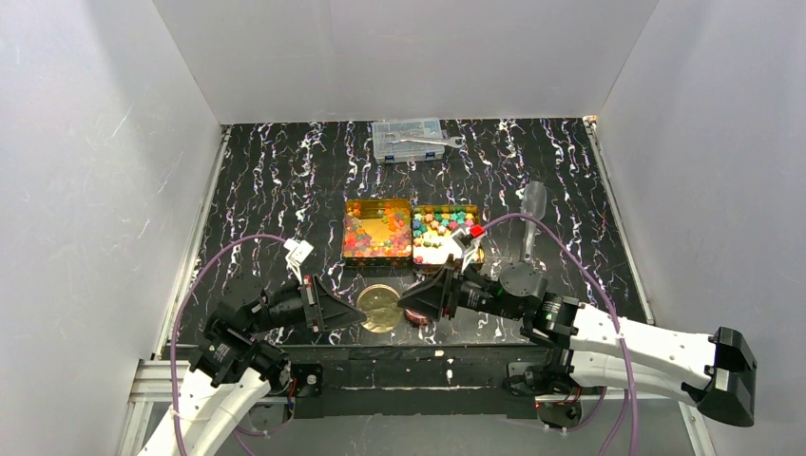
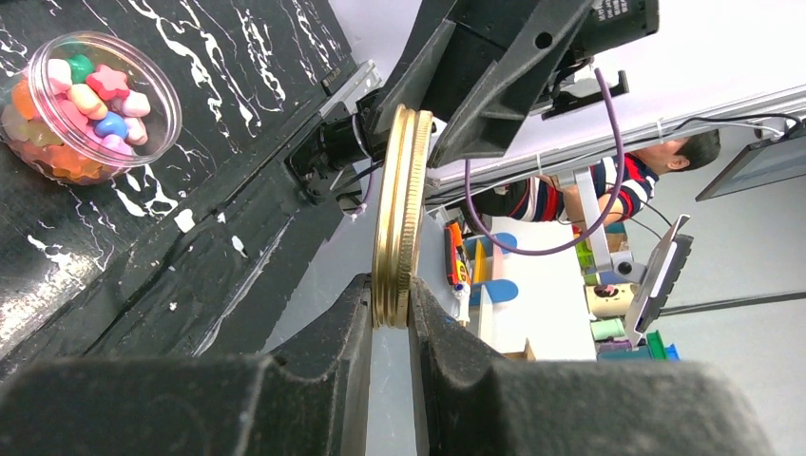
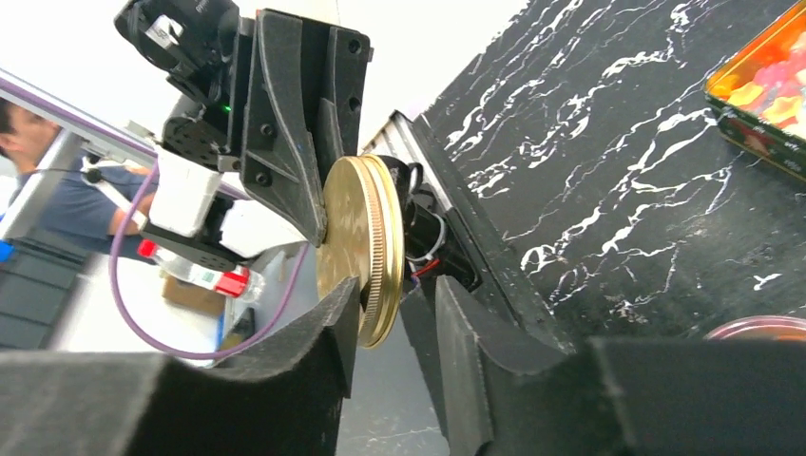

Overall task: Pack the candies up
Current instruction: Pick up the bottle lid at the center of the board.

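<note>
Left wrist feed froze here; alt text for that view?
A round gold metal lid stands edge-on, pinched in the left gripper's fingers, its top between the right gripper's fingers. Upper left, a clear round tub of pastel candies sits on the black marbled table.

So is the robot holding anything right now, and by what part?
The left gripper pinches a gold lid by its rim; the right gripper straddles the opposite rim, not yet clamped.
</note>
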